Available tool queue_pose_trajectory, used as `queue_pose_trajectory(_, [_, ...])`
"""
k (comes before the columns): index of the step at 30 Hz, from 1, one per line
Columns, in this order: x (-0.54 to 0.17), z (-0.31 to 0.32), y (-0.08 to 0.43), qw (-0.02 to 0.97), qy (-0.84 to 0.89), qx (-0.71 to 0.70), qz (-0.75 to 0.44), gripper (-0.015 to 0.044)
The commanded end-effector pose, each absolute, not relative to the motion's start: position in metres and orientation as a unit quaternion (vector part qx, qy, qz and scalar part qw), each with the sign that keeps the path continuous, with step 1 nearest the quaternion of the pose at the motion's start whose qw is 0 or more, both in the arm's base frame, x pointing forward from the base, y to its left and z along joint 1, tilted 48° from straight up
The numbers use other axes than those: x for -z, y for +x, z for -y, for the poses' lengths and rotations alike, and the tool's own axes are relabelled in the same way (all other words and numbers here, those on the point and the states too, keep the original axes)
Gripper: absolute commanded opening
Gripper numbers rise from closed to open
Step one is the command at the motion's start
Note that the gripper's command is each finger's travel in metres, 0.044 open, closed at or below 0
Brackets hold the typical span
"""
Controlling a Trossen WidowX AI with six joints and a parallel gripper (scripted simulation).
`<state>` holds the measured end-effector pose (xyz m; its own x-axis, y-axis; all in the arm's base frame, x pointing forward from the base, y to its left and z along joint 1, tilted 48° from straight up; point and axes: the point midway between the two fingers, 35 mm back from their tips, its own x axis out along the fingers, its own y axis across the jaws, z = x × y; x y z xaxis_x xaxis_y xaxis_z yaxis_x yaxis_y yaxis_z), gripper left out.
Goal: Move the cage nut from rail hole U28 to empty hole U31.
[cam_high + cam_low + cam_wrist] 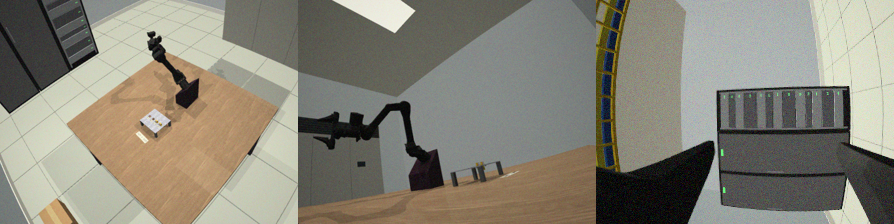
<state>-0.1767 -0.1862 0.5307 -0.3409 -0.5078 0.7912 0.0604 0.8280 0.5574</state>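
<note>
Server cabinet (28,41) (781,152) ahead of the pincer (154,37) (316,128) (777,148). Jaws wide apart, nothing between. Behind, beyond the arm's base, on the rail plate (164,120) (492,163): two yellow nuts, likely the end one (160,124) (482,163) to move. Probably light, stiff, springy at the wings, slippery; best gripped squarely by opposite sides, wings squeezed evenly.

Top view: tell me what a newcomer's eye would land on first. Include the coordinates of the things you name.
Probably the black arm, reaching from its dark base (187,97) (425,177) past the table's edge, its open gripper (151,39) (322,130) (777,148) away from the work. Next, the small pale plate (155,128) (464,170) on dark legs near the tabletop's middle, with two yellow nuts (158,123) (479,164) in it.
</note>
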Motion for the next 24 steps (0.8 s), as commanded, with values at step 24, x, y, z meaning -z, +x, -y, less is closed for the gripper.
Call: queue_pose_trajectory(24, [-0.384,0.42,0.019,0.607,0.364,0.532,0.465,0.044])
